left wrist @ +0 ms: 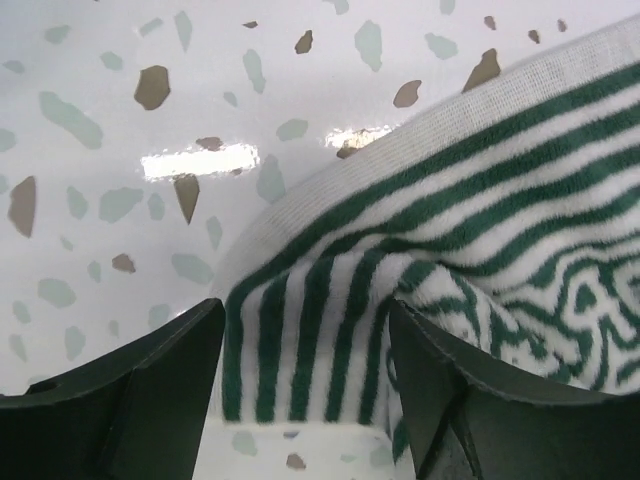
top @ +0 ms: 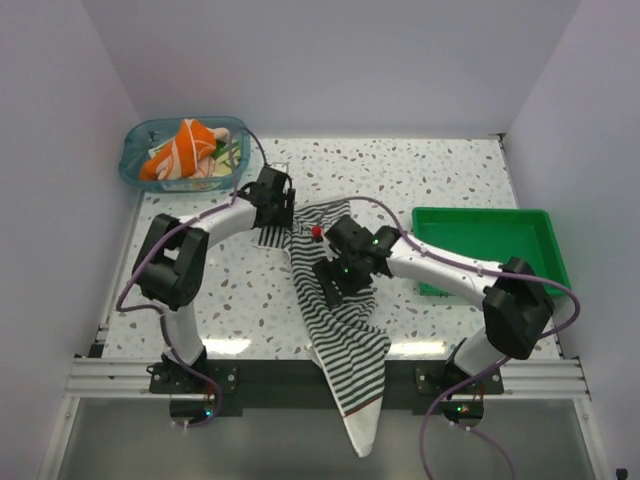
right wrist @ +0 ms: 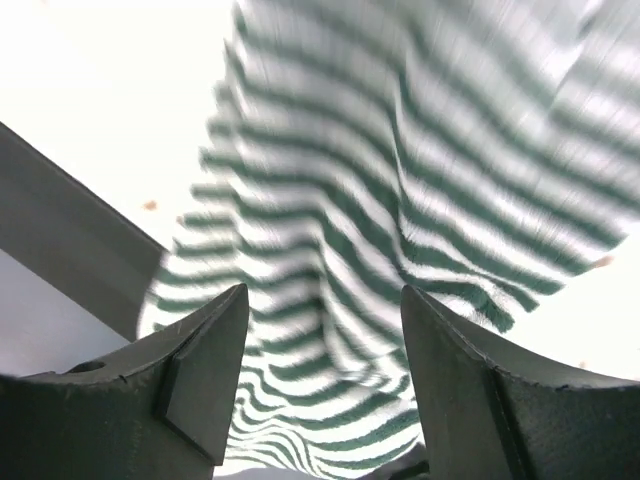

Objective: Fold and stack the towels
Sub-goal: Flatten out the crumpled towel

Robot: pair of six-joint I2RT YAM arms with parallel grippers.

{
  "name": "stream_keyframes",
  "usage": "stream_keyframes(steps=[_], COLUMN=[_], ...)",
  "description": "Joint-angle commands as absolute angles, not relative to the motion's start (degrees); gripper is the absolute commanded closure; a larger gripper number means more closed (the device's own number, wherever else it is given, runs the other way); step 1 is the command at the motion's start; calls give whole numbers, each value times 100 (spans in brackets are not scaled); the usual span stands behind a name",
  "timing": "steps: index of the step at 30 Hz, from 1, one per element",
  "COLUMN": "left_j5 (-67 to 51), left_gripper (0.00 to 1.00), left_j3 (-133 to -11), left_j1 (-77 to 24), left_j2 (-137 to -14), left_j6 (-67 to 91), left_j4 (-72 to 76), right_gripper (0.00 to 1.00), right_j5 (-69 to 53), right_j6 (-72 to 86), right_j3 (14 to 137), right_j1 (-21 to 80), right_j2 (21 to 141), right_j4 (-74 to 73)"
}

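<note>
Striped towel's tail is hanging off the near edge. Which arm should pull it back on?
Probably right: the right gripper hovers open over the striped towel's middle, nearer the hanging tail; the left gripper sits at its far edge.

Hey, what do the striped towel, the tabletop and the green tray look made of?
Striped towel: soft woven cloth, likely cotton terry, matte; fuzzy ribbed texture shows.
Tabletop: glossy terrazzo look, speckled chips and lamp glare; stone or laminate, unclear.
Green tray: probably moulded plastic, smooth, uniform colour.
</note>
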State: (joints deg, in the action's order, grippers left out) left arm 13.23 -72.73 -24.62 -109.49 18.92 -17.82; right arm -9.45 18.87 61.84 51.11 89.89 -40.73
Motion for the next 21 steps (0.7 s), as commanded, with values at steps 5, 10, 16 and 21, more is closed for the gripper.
stream_keyframes(steps=[5, 10, 16, 21], left_j5=[1520, 1319, 1195, 1291], left_gripper=[24, 24, 25, 26], left_j3=[-6224, -5590, -5528, -5616], left_j1=[-2251, -2057, -1759, -1573], left_j2=[-9045, -8736, -9219, -9614], left_j6=[2054, 2864, 3172, 3287], left_j4=[-1255, -1275, -1012, -835], right_gripper=[40, 51, 51, 56], right_j5=[-537, -642, -519, -518], right_j6=[1293, 1292, 1204, 1222], right_j3=[7487, 8059, 9112, 9676], right_j1=[3650, 2998, 2471, 2320], right_j2=[8982, 9869, 11185, 11987], right_j4=[-4035, -3350, -2884, -2646])
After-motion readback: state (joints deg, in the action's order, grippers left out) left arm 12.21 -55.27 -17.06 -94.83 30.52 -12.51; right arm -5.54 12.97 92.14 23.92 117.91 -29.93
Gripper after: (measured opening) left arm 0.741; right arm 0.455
